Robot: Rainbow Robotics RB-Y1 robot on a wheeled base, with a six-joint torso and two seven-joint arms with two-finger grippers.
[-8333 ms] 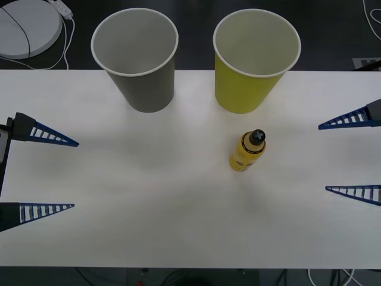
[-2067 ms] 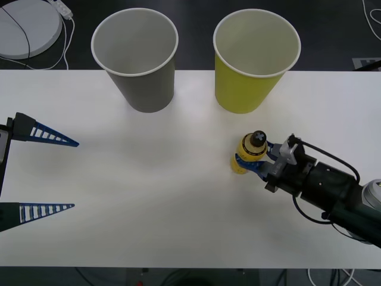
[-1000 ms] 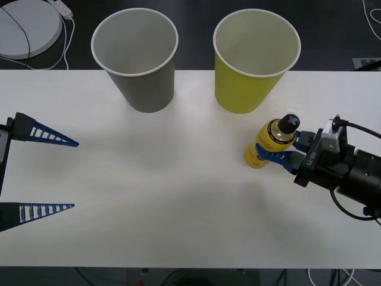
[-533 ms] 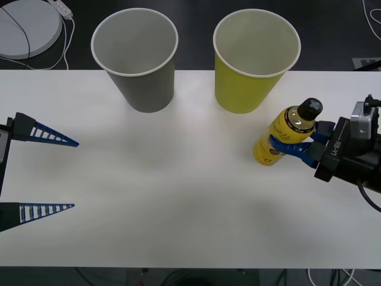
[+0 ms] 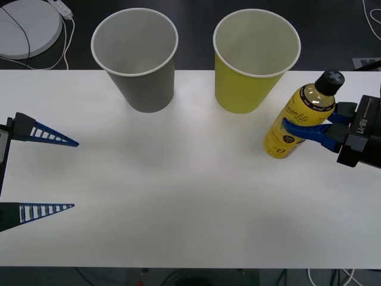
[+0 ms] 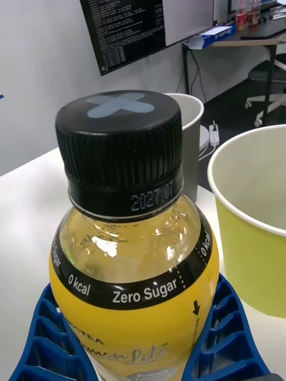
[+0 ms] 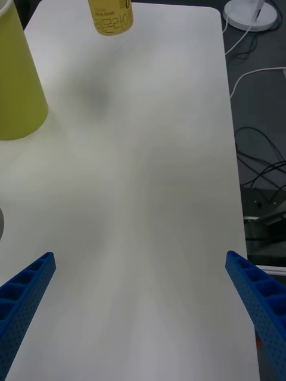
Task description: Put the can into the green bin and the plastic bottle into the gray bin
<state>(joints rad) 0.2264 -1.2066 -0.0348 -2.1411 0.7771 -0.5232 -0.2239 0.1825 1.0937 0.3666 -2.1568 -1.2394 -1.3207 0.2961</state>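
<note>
Our right claw [image 5: 321, 128] is clamped around the plastic bottle [image 5: 300, 116], held tilted above the bench [image 5: 178, 179] at the right. The gray bin [image 5: 138, 59] lies far left, beyond the green bin [image 5: 253, 59]. Our left claw [image 5: 47, 173] waits spread wide and empty.

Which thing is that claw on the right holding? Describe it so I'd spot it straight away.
On the white table, look right of the green bin. There the right gripper clasps the plastic bottle: yellow-labelled, black-capped, far smaller than either cup.
</note>
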